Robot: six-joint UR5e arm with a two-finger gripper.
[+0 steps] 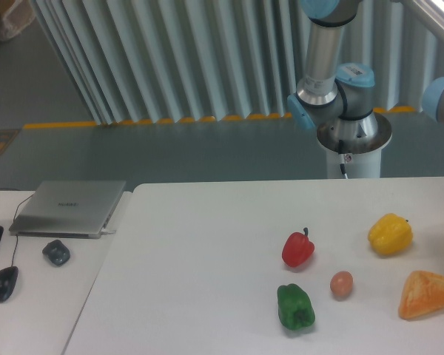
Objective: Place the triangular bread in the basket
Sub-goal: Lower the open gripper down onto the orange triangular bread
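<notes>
A white table [207,244] stands before a ribbed grey curtain. The triangular bread [428,294] lies at the right edge, just below the yellow pepper [390,234] and right of the egg [341,284]. The gripper lies outside the frame, so its state cannot be determined; the basket is possibly off-frame too.

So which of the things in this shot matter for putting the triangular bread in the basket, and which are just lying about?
Job:
- triangular bread, at the table's right edge
- basket: not in view
- gripper: not in view

Lying about:
- yellow pepper
- red pepper
- green pepper
- brown egg
- laptop
- two computer mice
</notes>
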